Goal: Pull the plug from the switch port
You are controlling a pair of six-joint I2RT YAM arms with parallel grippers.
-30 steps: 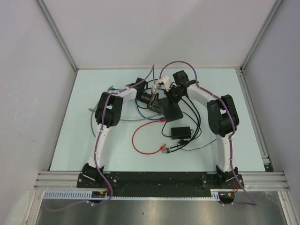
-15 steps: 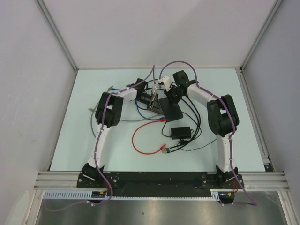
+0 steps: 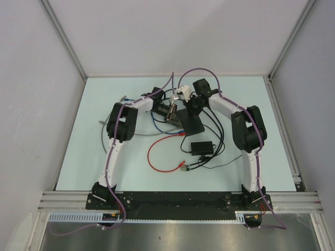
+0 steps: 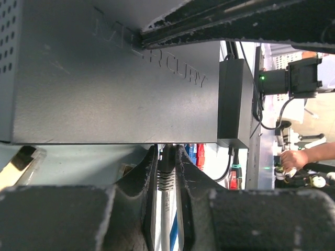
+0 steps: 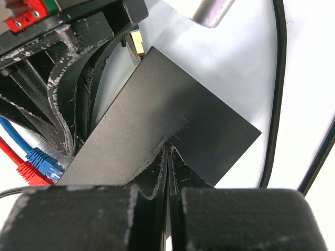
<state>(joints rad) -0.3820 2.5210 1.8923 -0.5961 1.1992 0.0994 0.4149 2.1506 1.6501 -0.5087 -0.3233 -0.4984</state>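
The switch (image 4: 115, 78) is a flat black box with raised lettering; from above, the switch (image 3: 192, 124) lies mid-table. A grey plug (image 4: 166, 175) with a ribbed boot runs into its left edge. My left gripper (image 4: 166, 157) is shut on the plug, one finger on each side, tips close against the switch. The left gripper (image 3: 171, 113) sits just left of the box in the top view. My right gripper (image 5: 168, 151) is shut with nothing between its fingers, tips pressed on the switch (image 5: 172, 110) top.
A smaller black box (image 3: 202, 147) with thin black leads lies nearer the arm bases. A red cable (image 3: 152, 154) loops in front left, a blue cable (image 3: 157, 124) beside it. Red and blue plugs (image 5: 36, 166) lie by the switch. A grey cable (image 3: 102, 130) trails left.
The left gripper's jaws have narrowed onto the grey plug. Both arms and the switch stay in place.
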